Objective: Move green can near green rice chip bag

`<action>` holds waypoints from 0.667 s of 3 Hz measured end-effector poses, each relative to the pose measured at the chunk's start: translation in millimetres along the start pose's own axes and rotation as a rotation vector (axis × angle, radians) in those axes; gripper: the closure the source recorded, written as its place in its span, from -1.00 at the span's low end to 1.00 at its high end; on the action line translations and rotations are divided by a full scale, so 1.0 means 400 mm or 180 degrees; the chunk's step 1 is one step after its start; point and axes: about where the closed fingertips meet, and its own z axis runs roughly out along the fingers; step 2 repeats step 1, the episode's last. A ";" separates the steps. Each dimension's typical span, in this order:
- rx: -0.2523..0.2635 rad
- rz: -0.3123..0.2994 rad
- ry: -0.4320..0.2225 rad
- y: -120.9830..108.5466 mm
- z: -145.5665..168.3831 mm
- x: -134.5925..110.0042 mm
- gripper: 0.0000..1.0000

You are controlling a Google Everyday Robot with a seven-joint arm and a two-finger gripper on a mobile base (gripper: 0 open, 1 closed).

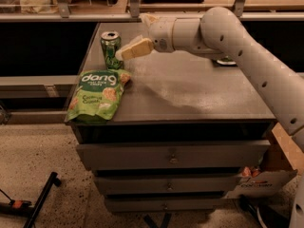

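Green can [110,49]: glossy metal, silver top.
Green rice chip bag [97,95], at the can's 6 o'clock: shiny, crinkled plastic film.
Gripper [124,53], at the can's 3 o'clock: cream, matt, plastic-looking.
Arm [228,32]: smooth white plastic shell.
Table top [190,89]: dark, matt, smooth.

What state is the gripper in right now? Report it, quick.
Gripper: right beside the green can, behind the green rice chip bag; fully open.

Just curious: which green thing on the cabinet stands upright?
The green can, beside the gripper at the back left; the green rice chip bag lies flat.
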 end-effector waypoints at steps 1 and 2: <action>-0.0002 0.0000 -0.0001 0.000 0.001 0.000 -1.00; -0.0002 0.0000 -0.0001 0.000 0.001 0.000 -1.00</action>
